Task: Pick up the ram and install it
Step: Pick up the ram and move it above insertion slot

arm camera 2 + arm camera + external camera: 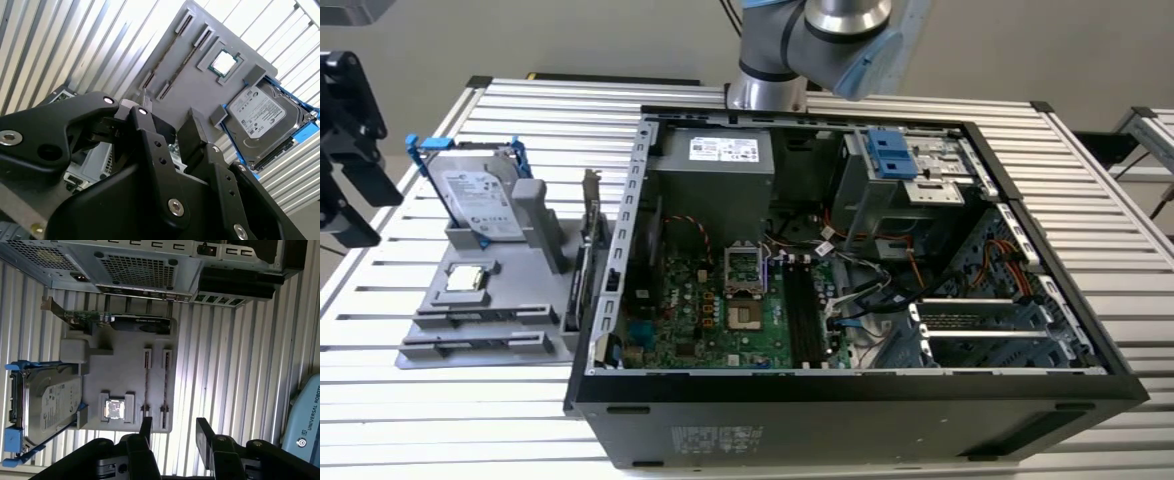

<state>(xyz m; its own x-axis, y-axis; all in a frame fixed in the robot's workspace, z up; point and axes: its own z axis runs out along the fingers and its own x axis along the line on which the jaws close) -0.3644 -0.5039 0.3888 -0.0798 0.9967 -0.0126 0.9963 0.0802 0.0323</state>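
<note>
- Hand (175, 432): fingers (146, 426) spread, nothing between them. It hangs over the tabletop (440, 420), just off the end of the grey tray (95, 365).
- In the exterior view the hand's black body sits at the left edge, well apart from the computer case (854, 395).
- Ram (165, 390): thin dark strip standing on edge in a slotted holder on the tray, in the row farthest from the hard drive. In the second wrist view it is the dark line (169, 50) between the two end clips.
- The hand is clear of the ram, no contact. The ram's row lines up roughly with the gap between the fingers in the first wrist view.
- A second thin line runs in the holder row beside it (146, 385); can't tell whether that is another stick.
- Also on the tray: square silver chip (116, 409) in its pocket beside that second row, hard drive (47, 405) in a blue frame propped upright, and a plug-in card (135, 322) on the side next to the case.
- Case lies open on the tabletop, at the exterior view's right of the tray. Motherboard (707, 310) is exposed, and its long black memory slots (807, 320) have no stick in them.
</note>
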